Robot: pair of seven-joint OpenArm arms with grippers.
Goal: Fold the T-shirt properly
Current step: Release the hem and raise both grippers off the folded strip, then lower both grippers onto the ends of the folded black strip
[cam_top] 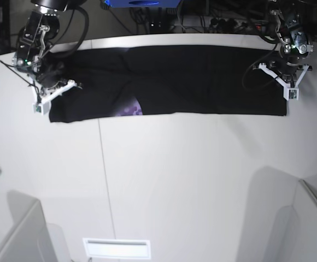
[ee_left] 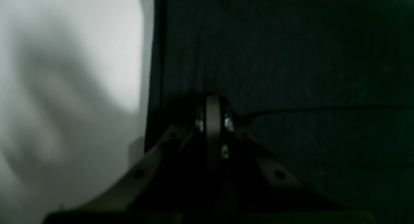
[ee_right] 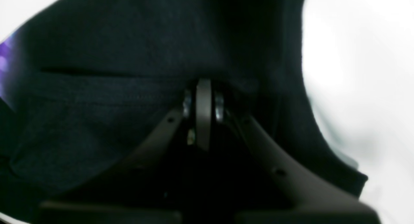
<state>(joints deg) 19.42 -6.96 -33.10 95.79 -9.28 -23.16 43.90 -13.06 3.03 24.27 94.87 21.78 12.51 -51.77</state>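
Fold step in progress, both ends held.
I see the T-shirt (cam_top: 202, 79) banded across the worktop (cam_top: 175, 174) at 12 o'clock; left hand (cam_top: 287, 87) and right hand (cam_top: 46, 90) each clenched on cloth. Next, I judge, a matched carry toward 6 o'clock.

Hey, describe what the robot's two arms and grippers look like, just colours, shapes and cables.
Both arms are black with looping black cables. The left gripper and right gripper each carry a white angular bracket. In the wrist views the fingers are dark, tapering, with screw holes.
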